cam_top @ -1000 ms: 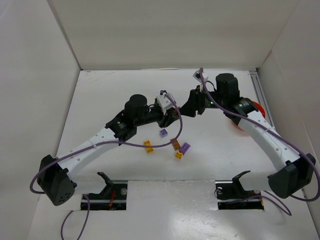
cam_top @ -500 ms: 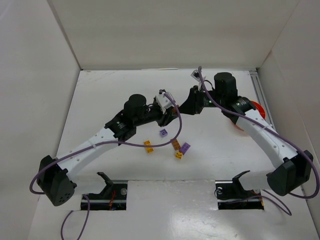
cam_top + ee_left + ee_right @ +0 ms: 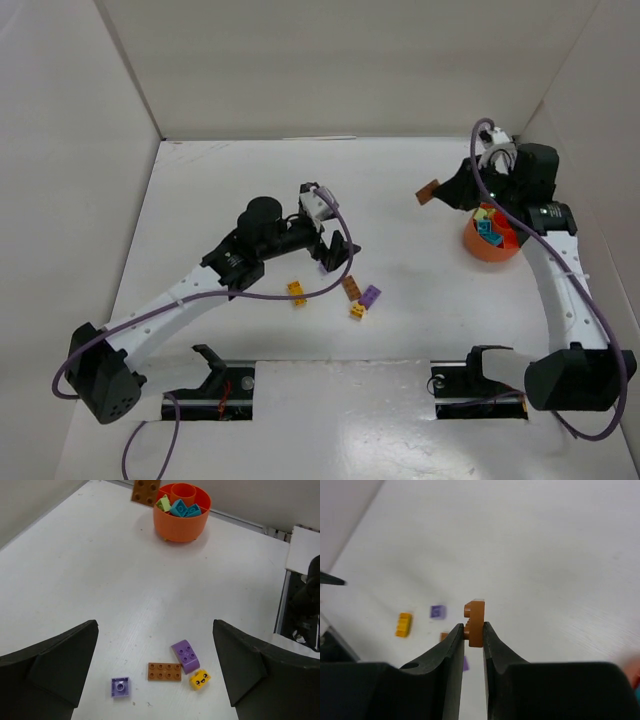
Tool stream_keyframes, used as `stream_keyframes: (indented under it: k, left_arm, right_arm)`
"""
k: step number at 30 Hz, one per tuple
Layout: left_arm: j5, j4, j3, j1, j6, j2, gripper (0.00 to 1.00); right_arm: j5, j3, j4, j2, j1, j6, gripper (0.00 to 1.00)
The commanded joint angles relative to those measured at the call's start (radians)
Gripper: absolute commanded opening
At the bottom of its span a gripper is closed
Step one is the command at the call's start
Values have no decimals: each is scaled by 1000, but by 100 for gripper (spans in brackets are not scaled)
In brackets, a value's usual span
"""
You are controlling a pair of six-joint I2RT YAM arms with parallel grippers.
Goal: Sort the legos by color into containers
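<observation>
My right gripper (image 3: 472, 628) is shut on a brown lego (image 3: 475, 621), held on edge above the table just left of the orange bowl (image 3: 490, 251). In the top view that brown lego (image 3: 429, 192) hangs at the fingertips. The bowl (image 3: 180, 527) holds teal and pale green legos. My left gripper (image 3: 155, 625) stands open and empty over a cluster: a small purple lego (image 3: 120, 687), a brown plate (image 3: 164, 671), a curved purple lego (image 3: 186, 655) and a yellow lego (image 3: 200, 679). An orange-yellow lego (image 3: 296, 292) lies to the left.
White walls close in the table on the left, back and right. Two black-edged slots (image 3: 222, 385) sit at the near edge by the arm bases. Purple cables trail along both arms.
The two grippers met at mid-table; my right gripper shut on the brown lego and carried it right to the bowl. My left gripper opened and stayed over the cluster.
</observation>
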Motion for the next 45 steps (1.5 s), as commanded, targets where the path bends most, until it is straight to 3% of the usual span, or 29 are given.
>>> stream_keyframes:
  k: [1, 5, 8, 11, 14, 20, 30, 45]
  left_arm:
    - [-57, 71, -29, 65, -158, -52, 100]
    - [-72, 31, -38, 200, -391, -25, 100]
    - [61, -45, -26, 379, -529, 53, 100]
    - [155, -61, -26, 447, -530, 111, 100]
    - [132, -49, -52, 458, -539, 142, 100]
    - [106, -58, -73, 467, -528, 161, 100]
    - [78, -78, -82, 467, -537, 193, 100]
    - [-34, -147, -165, 467, -576, 122, 100]
  right_arm:
    - [110, 16, -136, -35, -150, -156, 0]
    - [432, 59, -224, -26, -192, -193, 0]
    - [579, 80, -224, -3, -249, -204, 0]
    - [618, 89, -224, 29, -313, -213, 0]
    - [652, 89, -224, 72, -379, -233, 0]
    - [544, 57, -120, 132, -497, -224, 0]
    - [347, -9, 60, 204, -507, -215, 0]
    - [316, -58, 81, 276, -507, -193, 0]
